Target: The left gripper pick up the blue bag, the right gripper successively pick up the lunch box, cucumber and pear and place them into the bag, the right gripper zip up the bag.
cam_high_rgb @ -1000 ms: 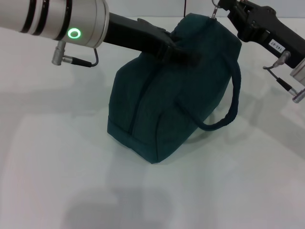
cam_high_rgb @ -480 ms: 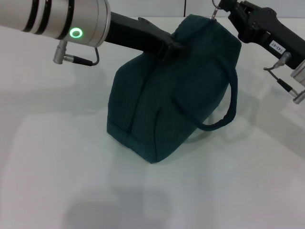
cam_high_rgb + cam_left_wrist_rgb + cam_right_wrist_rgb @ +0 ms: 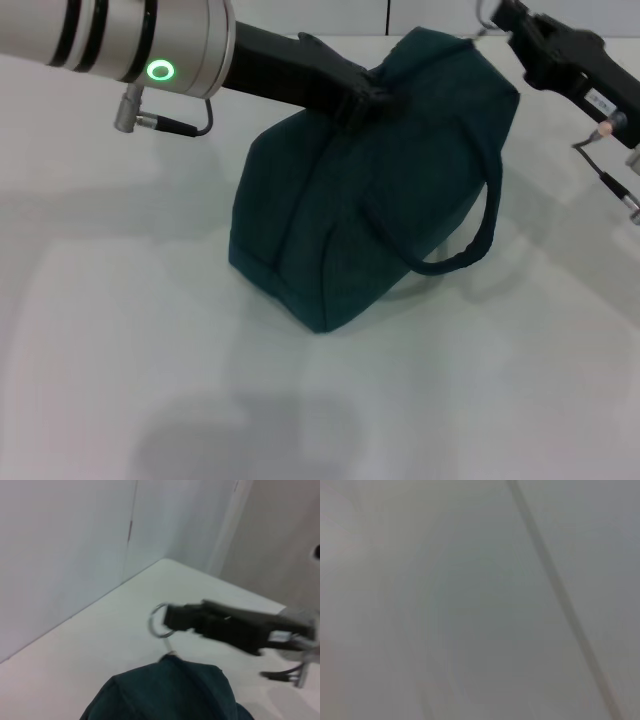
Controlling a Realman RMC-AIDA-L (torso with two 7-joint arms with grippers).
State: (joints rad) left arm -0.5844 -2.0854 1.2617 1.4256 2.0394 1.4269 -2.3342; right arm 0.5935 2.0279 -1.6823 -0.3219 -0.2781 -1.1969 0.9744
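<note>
The blue bag (image 3: pixel 350 210) stands on the white table, its top closed, one loop handle (image 3: pixel 478 235) hanging on its near right side. My left gripper (image 3: pixel 368 97) is shut on the top of the bag at its middle. My right gripper (image 3: pixel 500 18) is at the bag's far right top corner, shut on the ring zipper pull (image 3: pixel 483 22). The left wrist view shows the bag's top (image 3: pixel 165 695), the ring pull (image 3: pixel 156 622) and the right gripper (image 3: pixel 172 620) holding it. The lunch box, cucumber and pear are out of view.
The white table (image 3: pixel 120 300) spreads around the bag on all sides. A wall stands behind the table (image 3: pixel 65 555). The right wrist view shows only a blurred grey surface.
My right gripper has moved to the right with the ring pull. The bag's top has shifted slightly right with it. The left gripper stays on the bag's top.
</note>
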